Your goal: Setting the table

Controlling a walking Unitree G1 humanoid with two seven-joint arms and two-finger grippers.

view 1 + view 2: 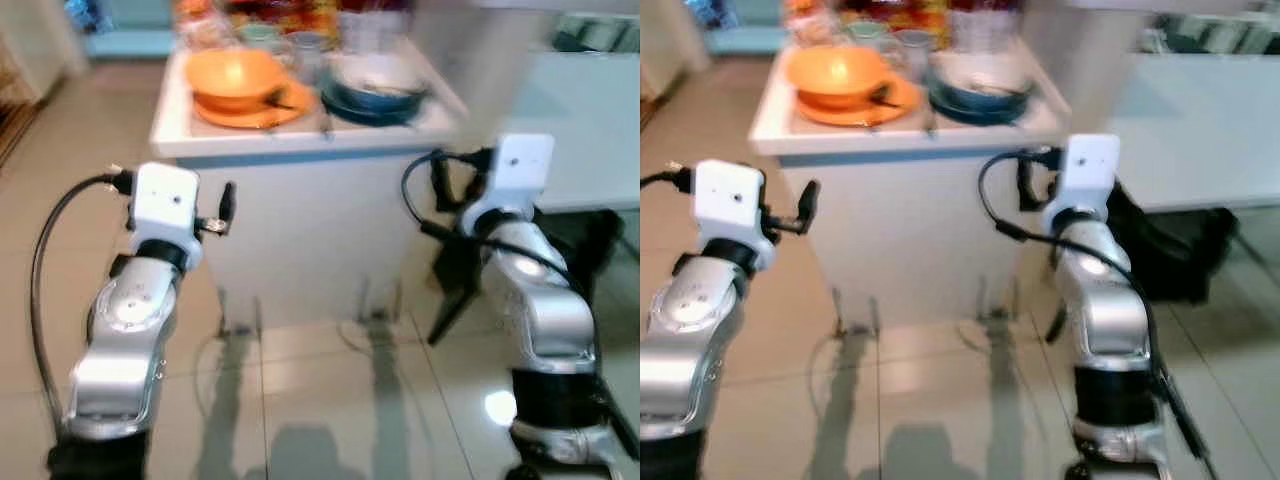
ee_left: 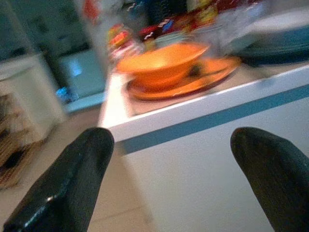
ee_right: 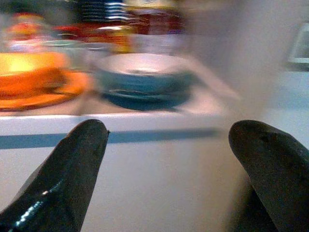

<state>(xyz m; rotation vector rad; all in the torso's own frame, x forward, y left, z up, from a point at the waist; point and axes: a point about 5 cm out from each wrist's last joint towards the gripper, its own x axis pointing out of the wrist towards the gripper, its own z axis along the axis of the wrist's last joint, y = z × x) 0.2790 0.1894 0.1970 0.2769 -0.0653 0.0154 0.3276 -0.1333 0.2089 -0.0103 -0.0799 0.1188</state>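
Note:
An orange bowl (image 1: 232, 75) sits on an orange plate (image 1: 265, 112) at the left of a white counter (image 1: 300, 142). A dark utensil rests on that plate. Beside it on the right, a pale bowl with a blue outside (image 1: 375, 80) stands on a dark blue plate (image 1: 365, 110). My left gripper (image 2: 174, 140) is open and empty, held in front of the counter's side, below the orange dishes. My right gripper (image 3: 171, 130) is also open and empty, level with the counter's edge below the blue dishes. Both arms are raised before the counter's front face.
Glasses and coloured packets (image 1: 280, 15) crowd the back of the counter. A white table (image 1: 585, 110) stands to the right, with a dark chair or bag (image 1: 590, 240) beneath it. Tiled floor (image 1: 320, 400) lies between me and the counter. A wicker shelf (image 2: 14, 145) is far left.

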